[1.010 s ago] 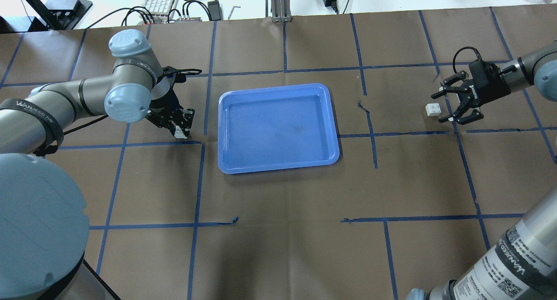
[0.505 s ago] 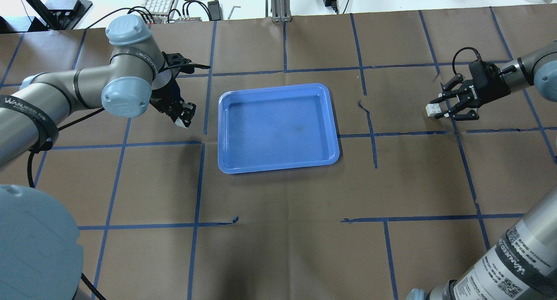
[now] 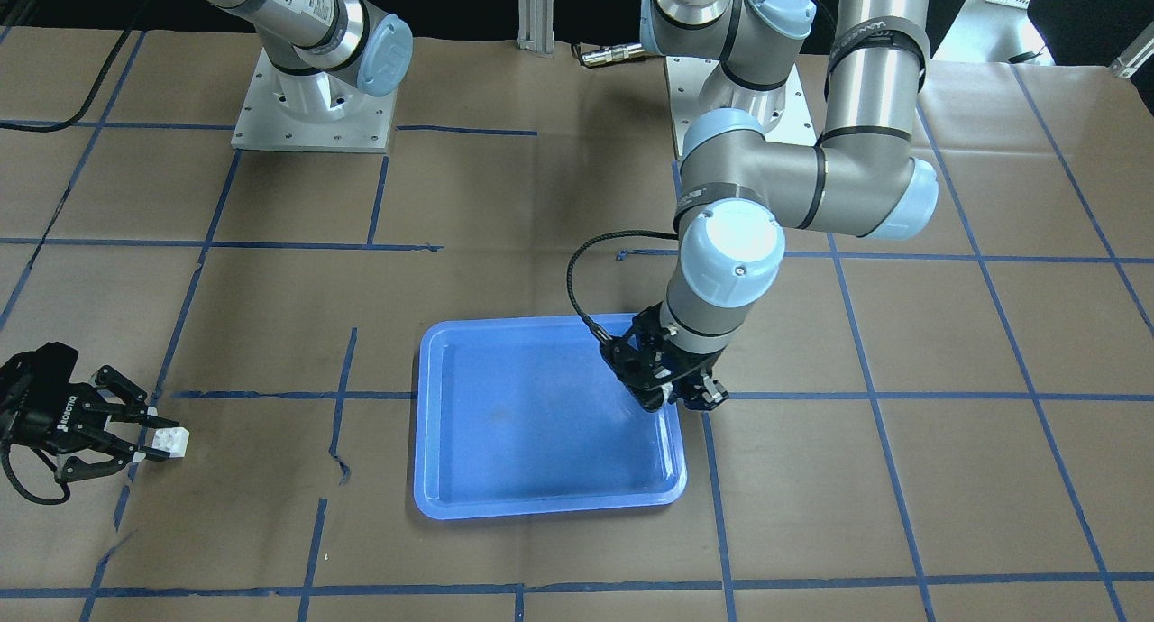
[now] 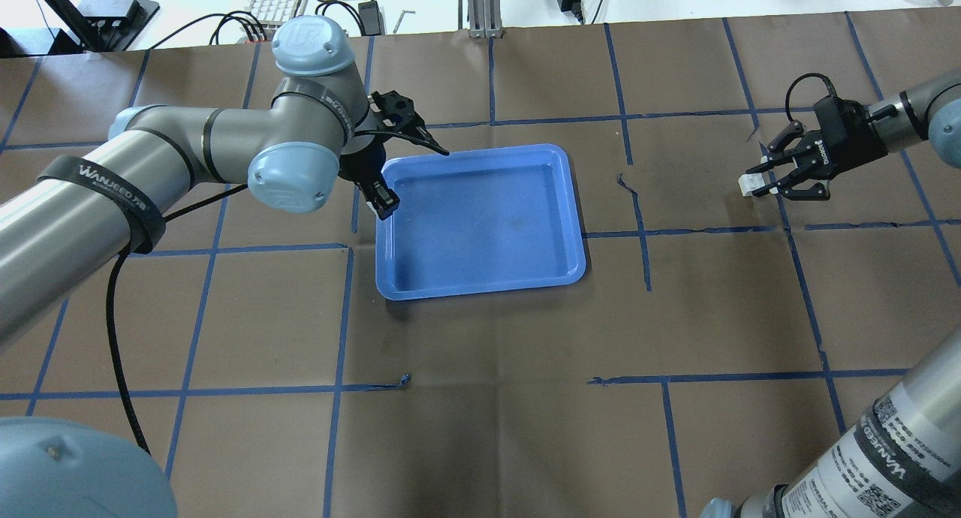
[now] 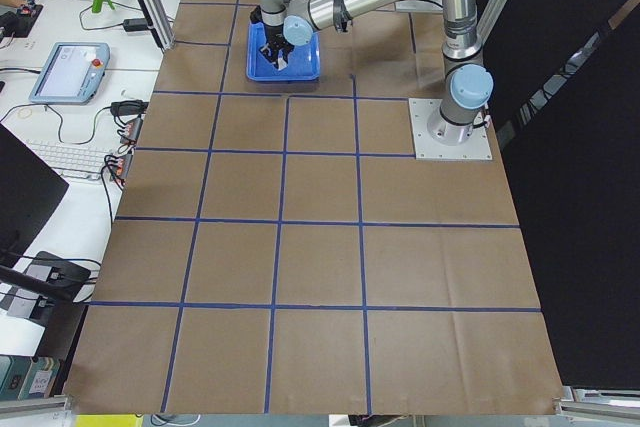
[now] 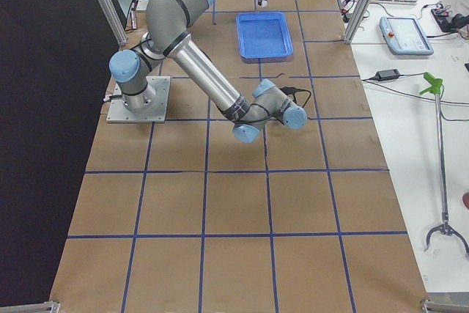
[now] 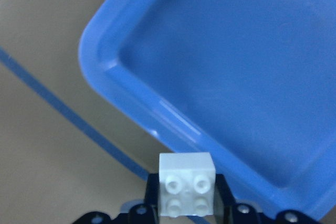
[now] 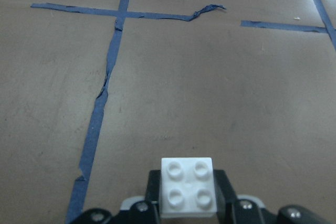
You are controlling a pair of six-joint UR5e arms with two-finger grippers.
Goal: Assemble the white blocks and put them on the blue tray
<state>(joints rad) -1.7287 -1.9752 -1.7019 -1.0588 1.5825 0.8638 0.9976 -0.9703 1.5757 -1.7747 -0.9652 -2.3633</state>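
White block (image 7: 187, 190) held, beside blue tray (image 7: 93, 51) rim

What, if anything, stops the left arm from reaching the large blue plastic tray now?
Probably nothing, so yes: the left claw, shut on a small white studded plastic brick, hangs over the rim of the large blue plastic tray, whose floor looks bare.

tray (image 4: 488, 218): blue plastic, glossy, smooth, catching light along its rim
left brick (image 7: 187, 191): white plastic, smooth, faint sheen on the studs
right brick (image 8: 188, 187): same white plastic, smooth
counter (image 4: 488, 398): brown paper cover, matt, lightly creased
tape (image 8: 97, 114): blue, matt, ragged and torn at edges
left pincer (image 3: 672, 397): black, matt
right pincer (image 4: 760, 184): black, matt
left arm (image 4: 188, 139): grey metal, satin; pale blue caps, smooth
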